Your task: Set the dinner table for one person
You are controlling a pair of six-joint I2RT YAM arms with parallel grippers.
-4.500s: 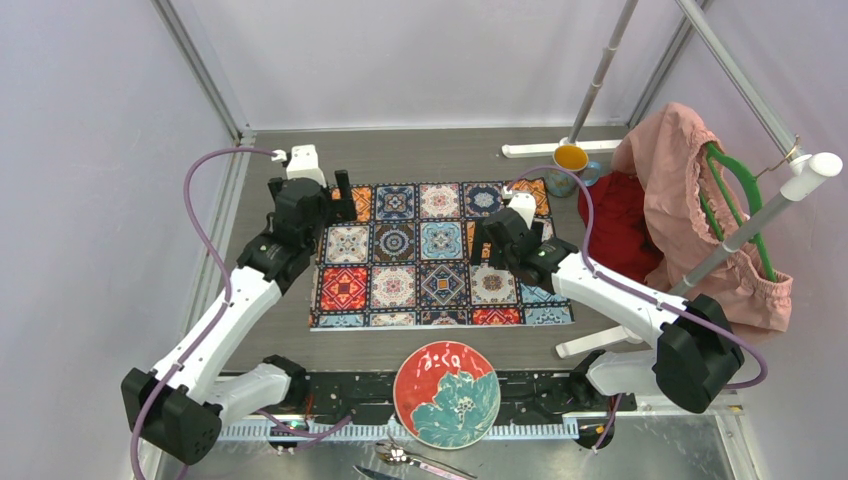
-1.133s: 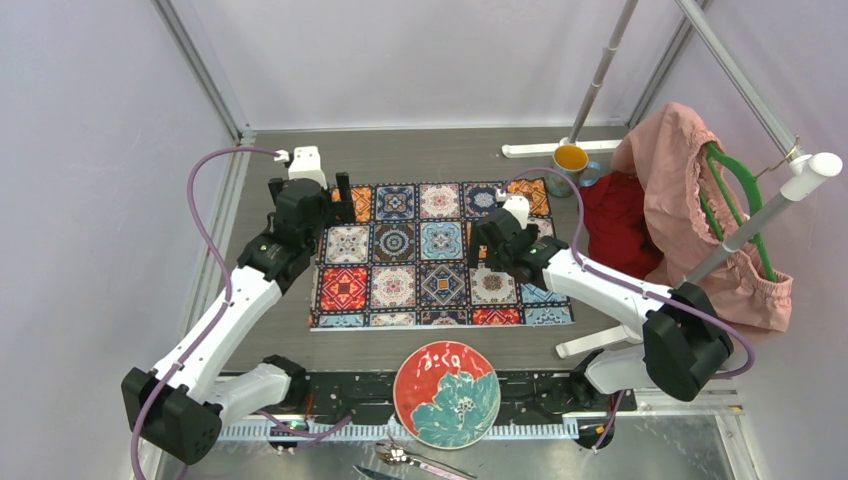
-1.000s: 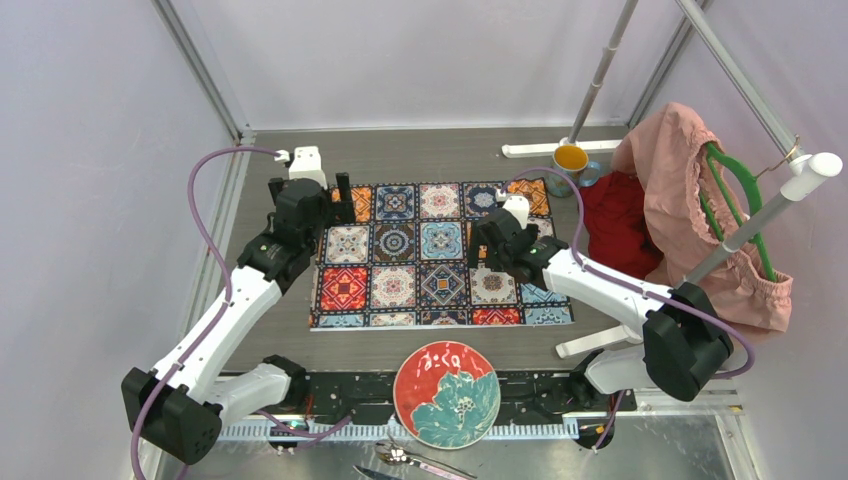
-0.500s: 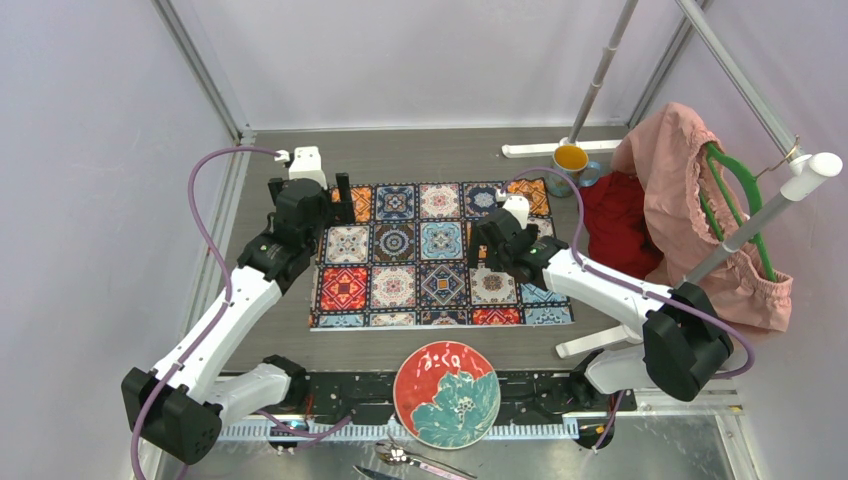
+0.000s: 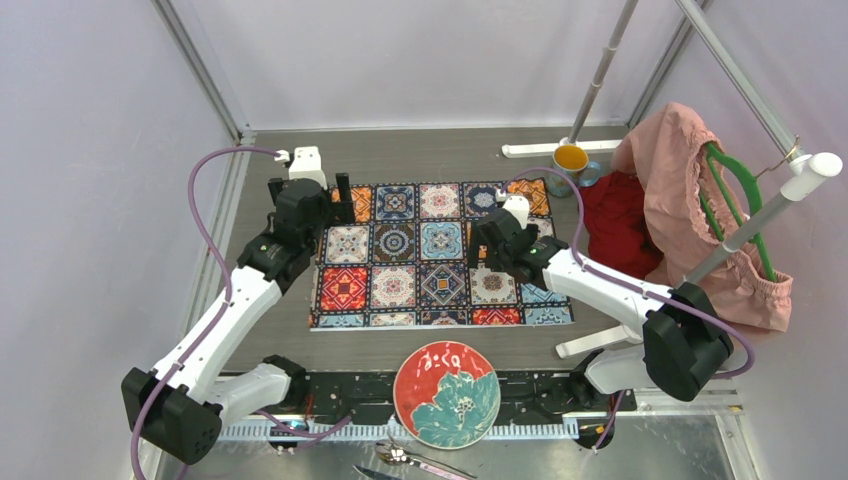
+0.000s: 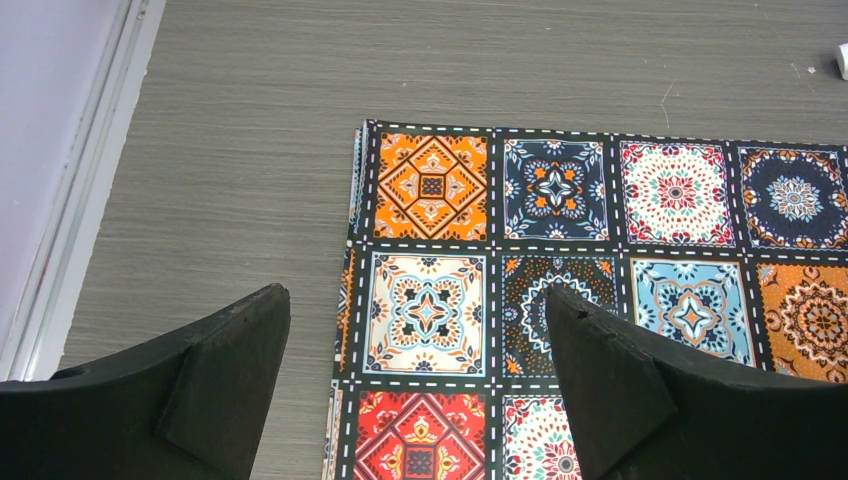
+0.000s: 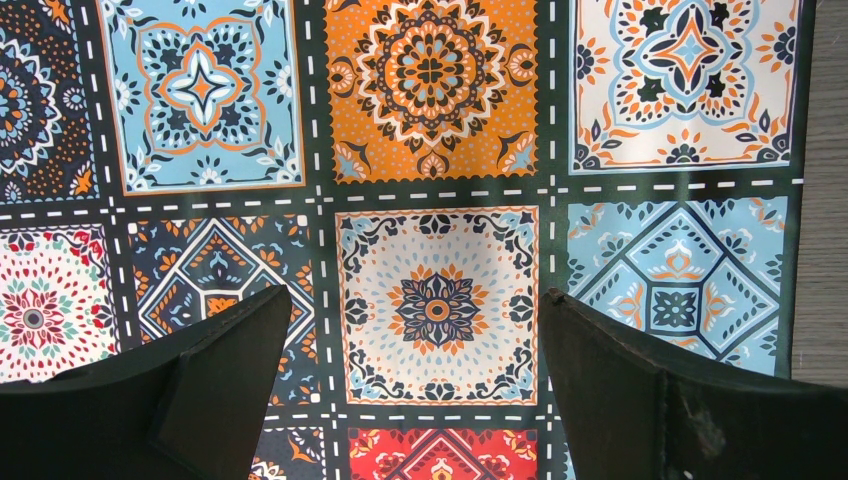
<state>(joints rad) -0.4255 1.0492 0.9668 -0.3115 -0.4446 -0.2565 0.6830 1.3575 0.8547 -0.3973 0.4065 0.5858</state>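
While the left gripper [image 6: 415, 320] and right gripper [image 7: 415, 310] hover with jaws wide apart and empty over the patterned mat [image 5: 440, 255] spread on the dinner table [image 5: 430, 150], a low finger could snag its edge and rumple it before the plate [image 5: 446, 393], lying at the near edge, arrives.

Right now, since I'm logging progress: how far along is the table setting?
Done: the tile-patterned mat lies flat on the dinner table. In hand: nothing; the left claw and right claw hover open over it. Left: the flower plate and cutlery wait at the near edge, the mug far right, none on the mat.
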